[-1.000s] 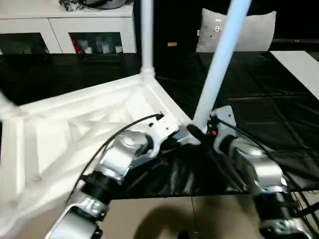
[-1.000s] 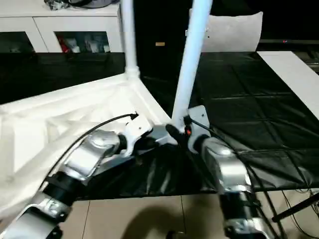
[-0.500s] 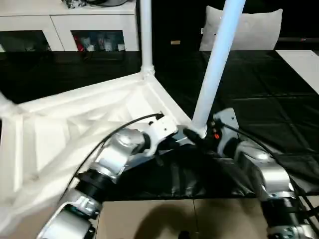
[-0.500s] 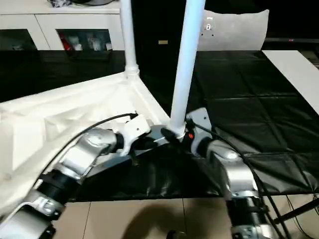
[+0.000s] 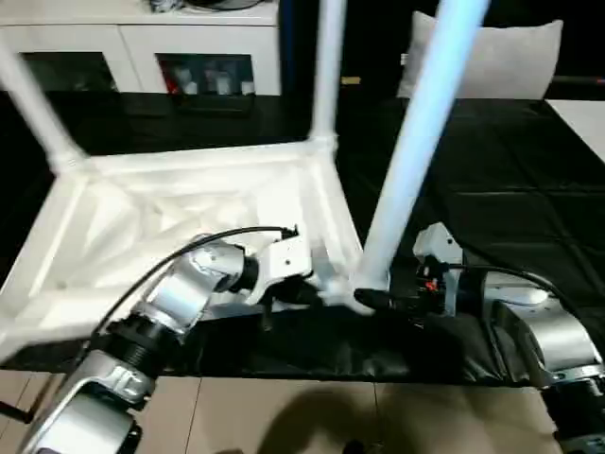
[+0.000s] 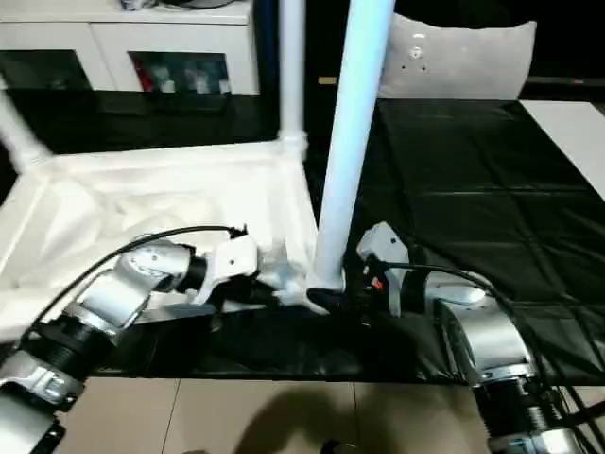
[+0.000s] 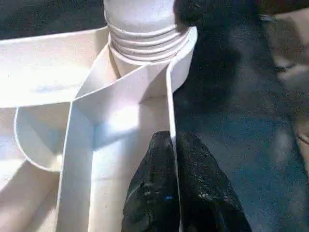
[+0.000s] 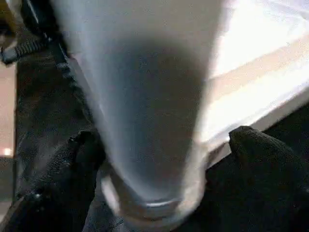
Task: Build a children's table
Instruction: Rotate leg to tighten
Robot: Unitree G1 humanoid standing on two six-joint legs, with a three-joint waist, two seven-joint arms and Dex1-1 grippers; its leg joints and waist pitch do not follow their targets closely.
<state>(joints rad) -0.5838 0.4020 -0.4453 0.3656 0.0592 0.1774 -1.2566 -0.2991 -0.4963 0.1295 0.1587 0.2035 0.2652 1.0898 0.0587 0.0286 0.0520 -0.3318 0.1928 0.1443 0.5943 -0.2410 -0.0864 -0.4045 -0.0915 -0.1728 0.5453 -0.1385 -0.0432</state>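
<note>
1. Nearest the robot, the right gripper (image 5: 371, 301) has its jaws spread to either side of the foot of a long tapered white plastic leg (image 5: 416, 142). In the right wrist view the black fingers (image 8: 58, 183) flank the tube's ribbed end; whether they press it cannot be told.
2. Just beside it, the left gripper (image 7: 175, 186) has its jaws pressed together on a thin white rib of the inverted white plastic children's table top (image 5: 189, 203), right next to the near corner socket (image 7: 159, 72).
3. The relation that matters: the leg's threaded end (image 7: 142, 29) sits in that socket between the two grippers, with several thread rings showing above the rim. Its long axis rises steeply and leans slightly to the robot's right, so it is probably not fully seated.
4. By this reading, the right arm, the nearer to the leg, would turn it home while the left steadies the top.
5. Farther off, a second white leg (image 5: 328, 66) stands upright in the far corner, and a third (image 5: 33, 109) slants up from the far left corner.
6. The whole assembly rests on the black-covered tabletop (image 5: 492, 180).
</note>
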